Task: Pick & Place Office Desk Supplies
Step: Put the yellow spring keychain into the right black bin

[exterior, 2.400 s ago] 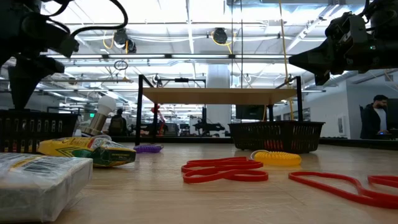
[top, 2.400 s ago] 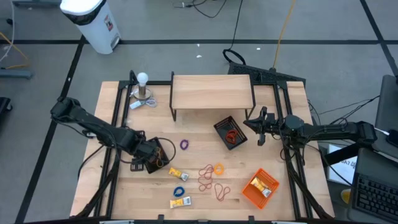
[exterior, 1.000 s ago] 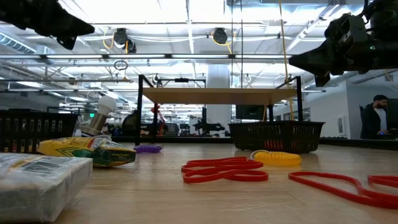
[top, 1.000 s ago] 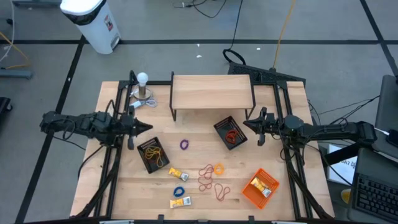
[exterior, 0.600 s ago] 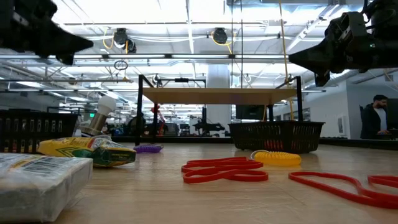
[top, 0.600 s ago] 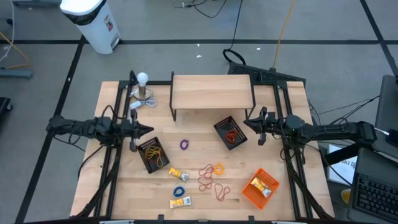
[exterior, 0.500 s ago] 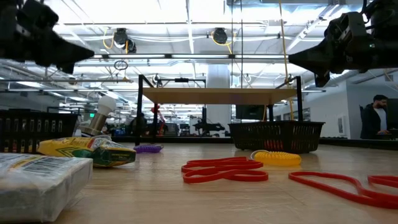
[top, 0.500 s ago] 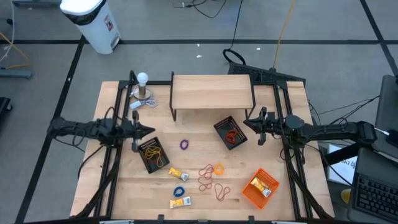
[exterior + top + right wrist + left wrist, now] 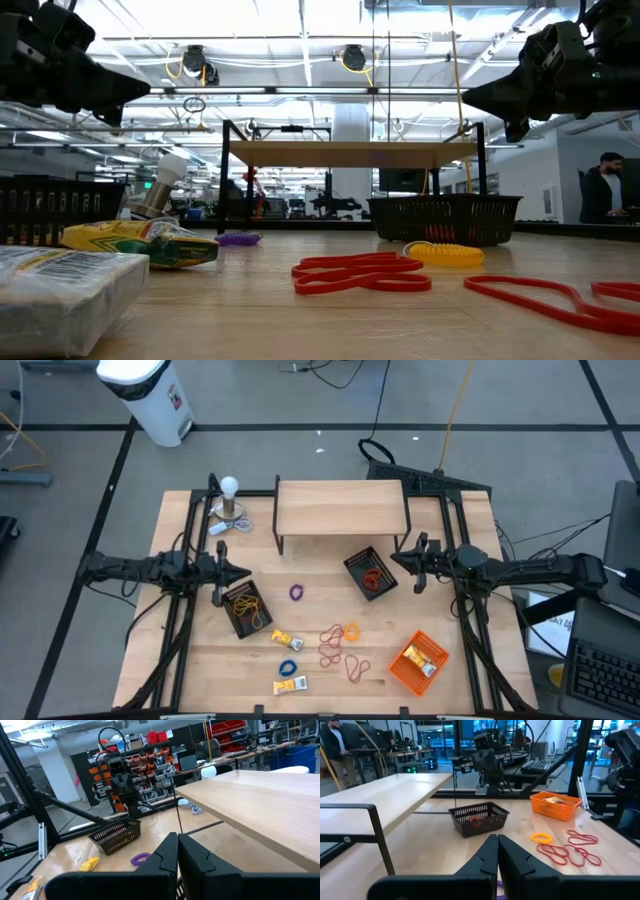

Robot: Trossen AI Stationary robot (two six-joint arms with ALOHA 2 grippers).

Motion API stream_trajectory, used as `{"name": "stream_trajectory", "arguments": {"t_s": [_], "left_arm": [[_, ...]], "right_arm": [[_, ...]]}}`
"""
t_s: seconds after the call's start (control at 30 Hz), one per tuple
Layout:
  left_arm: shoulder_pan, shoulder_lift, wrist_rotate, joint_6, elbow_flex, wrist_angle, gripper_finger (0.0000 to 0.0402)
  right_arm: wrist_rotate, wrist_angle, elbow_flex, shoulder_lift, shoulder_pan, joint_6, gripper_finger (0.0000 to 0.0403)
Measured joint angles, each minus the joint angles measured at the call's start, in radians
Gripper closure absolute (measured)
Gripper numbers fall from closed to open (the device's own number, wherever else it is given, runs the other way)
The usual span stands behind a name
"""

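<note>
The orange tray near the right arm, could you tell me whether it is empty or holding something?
Holding something: the orange tray has a yellow-and-white packet lying inside it in the high view.

One camera looks straight down on the whole surface (image 9: 450,610). Another sits at surface level, close to the red bands (image 9: 360,273). Each wrist camera faces the opposite arm across the surface's middle.

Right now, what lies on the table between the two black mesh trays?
In the high view, only the purple rubber band lies between the left mesh tray and the right mesh tray; the rest is bare wood.
</note>
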Motion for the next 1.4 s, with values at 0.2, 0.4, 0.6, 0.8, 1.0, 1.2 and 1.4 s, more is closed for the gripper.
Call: {"name": "stream_trajectory", "arguments": {"t_s": [0.2, 0.4, 0.6, 0.8, 1.0, 1.2, 1.4], "left_arm": [[0.0, 0.0, -0.014, 0.052, 0.0, 0.007, 0.0385], [0.0, 0.0, -0.025, 0.078, -0.003, 0.04, 0.0399], [0.0, 0.0, -0.031, 0.086, -0.002, 0.081, 0.0384], [0.0, 0.0, -0.032, 0.08, -0.002, 0.067, 0.0387], [0.0, 0.001, -0.039, 0.061, -0.002, 0.029, 0.0399], [0.0, 0.0, -0.045, 0.02, -0.002, 0.022, 0.038], [0.0, 0.0, -0.047, 0.006, -0.001, 0.014, 0.0385]], "right_arm": [[-0.008, 0.047, 0.011, 0.06, 0.001, 0.093, 0.0399], [0.032, 0.012, 0.167, 0.21, 0.082, -0.063, 0.0398], [0.125, -0.199, 0.483, 0.443, 0.225, -0.166, 0.0399], [0.25, -0.538, 0.781, 0.673, 0.347, -0.192, 0.0399], [0.206, -0.735, 0.948, 0.831, 0.407, -0.074, 0.0383], [0.071, -0.748, 0.998, 0.977, 0.455, -0.006, 0.0292], [0.021, -0.751, 1.004, 1.102, 0.508, -0.025, 0.0222]]}}
